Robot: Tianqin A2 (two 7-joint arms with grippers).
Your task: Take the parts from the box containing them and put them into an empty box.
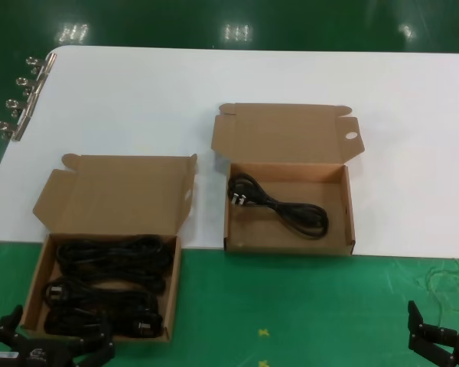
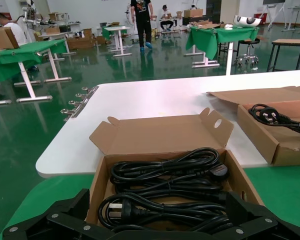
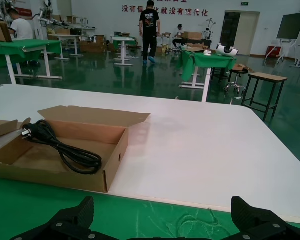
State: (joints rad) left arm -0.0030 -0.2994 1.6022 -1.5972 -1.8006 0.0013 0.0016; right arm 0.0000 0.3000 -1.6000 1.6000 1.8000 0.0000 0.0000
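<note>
Left gripper (image 1: 50, 348) spread wide, low at the near edge of the source box (image 1: 34, 287), partly cut off. Bundled cords (image 1: 107, 279) inside it. One cord (image 1: 279, 206) in holed-ear box (image 1: 350, 222). Right gripper (image 1: 444, 344) spread, idle, cropped at the frame's corner.

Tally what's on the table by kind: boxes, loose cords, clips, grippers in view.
Cardboard boxes: 2, the full box and the other box
Cord lying alone in the other box: 1
Cords in the full box: several, tangled, exact count unclear
Metal clips at the table edge: 4
Grippers: 2, left, right
Total, counted items: 9
</note>
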